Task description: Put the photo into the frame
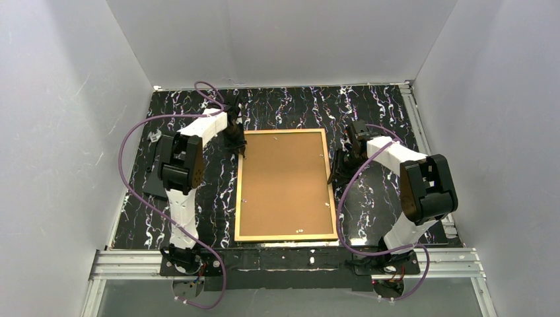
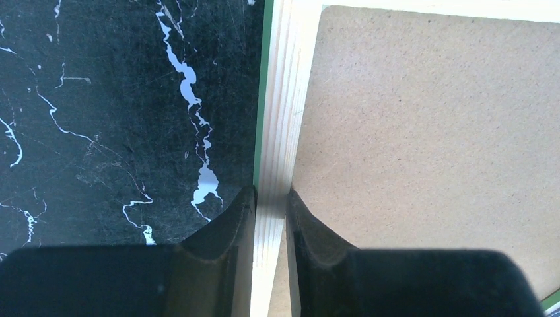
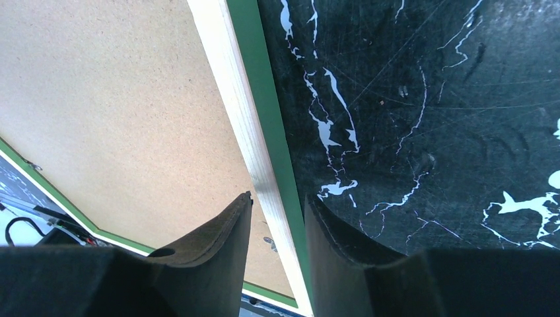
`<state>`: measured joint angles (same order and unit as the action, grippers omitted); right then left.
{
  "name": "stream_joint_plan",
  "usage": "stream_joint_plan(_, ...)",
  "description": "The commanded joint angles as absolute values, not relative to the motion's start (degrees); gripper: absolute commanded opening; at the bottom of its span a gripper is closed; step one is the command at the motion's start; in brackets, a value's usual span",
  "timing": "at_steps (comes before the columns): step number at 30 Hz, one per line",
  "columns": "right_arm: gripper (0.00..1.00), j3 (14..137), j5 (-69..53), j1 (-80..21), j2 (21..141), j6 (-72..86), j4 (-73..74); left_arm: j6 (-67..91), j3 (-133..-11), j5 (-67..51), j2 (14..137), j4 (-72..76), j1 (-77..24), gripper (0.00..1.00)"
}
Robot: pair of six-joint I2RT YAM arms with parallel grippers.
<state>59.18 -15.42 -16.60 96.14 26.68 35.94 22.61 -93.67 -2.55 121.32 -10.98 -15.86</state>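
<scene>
Seen from above, a black marbled table (image 1: 370, 119) sits inside white walls (image 1: 59, 132). At the far left a dark flat sheet (image 1: 150, 185) lies beside the left arm.

The left gripper (image 1: 236, 144) is at the far left corner of the frame (image 1: 284, 237). In its wrist view the left gripper (image 2: 271, 198) is clamped on the frame (image 2: 276, 119), one finger against each side of the pale wood rail.

The frame lies face down in the middle, with the brown backing board (image 1: 284, 181) showing. The photo is not visible, and I cannot tell whether it lies under the board.

The right gripper (image 1: 335, 168) straddles the frame's right rail. Its wrist view shows the right gripper (image 3: 279, 198) with a finger close on each side of the rail (image 3: 247, 119), but I cannot tell if it grips.

Risk: the rails are thin. If one arm lifts or pulls before the other, the frame could twist or slip free, and the board could drop out.

Room: bare table lies beyond the frame and to its right. The frame's near edge is close to the arm bases, and the left wall is near.
</scene>
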Motion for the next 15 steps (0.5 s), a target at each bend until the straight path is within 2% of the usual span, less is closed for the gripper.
stream_joint_plan(1,0.43,59.71,-16.35,-16.47,96.11,26.89,35.46,21.41,-90.69,-4.31,120.23,-19.77,-16.39,0.00)
stream_joint_plan(7,0.43,59.93,-16.17,-16.36,95.33,26.92,36.07,21.68,-89.64,-7.81,117.45,-18.40,-16.43,0.00)
stream_joint_plan(8,0.43,60.20,-16.17,-16.38,95.17,26.88,36.24,21.84,-89.12,-7.99,116.39,-17.92,-16.40,0.03)
stream_joint_plan(11,0.43,60.47,-16.39,-16.41,94.30,26.96,36.62,21.67,-88.02,-9.09,113.31,-16.89,-16.42,0.57)
stream_joint_plan(12,0.43,60.52,-16.52,-16.37,93.92,26.98,36.77,21.77,-87.67,-9.08,112.28,-16.94,-16.40,0.71)
stream_joint_plan(13,0.43,60.56,-16.47,-16.43,93.59,27.05,36.93,21.98,-87.18,-8.97,111.17,-17.07,-16.41,0.80)
stream_joint_plan(15,0.44,60.60,-16.24,-16.44,93.01,27.09,37.30,22.31,-85.86,-8.88,108.89,-16.90,-16.36,0.88)
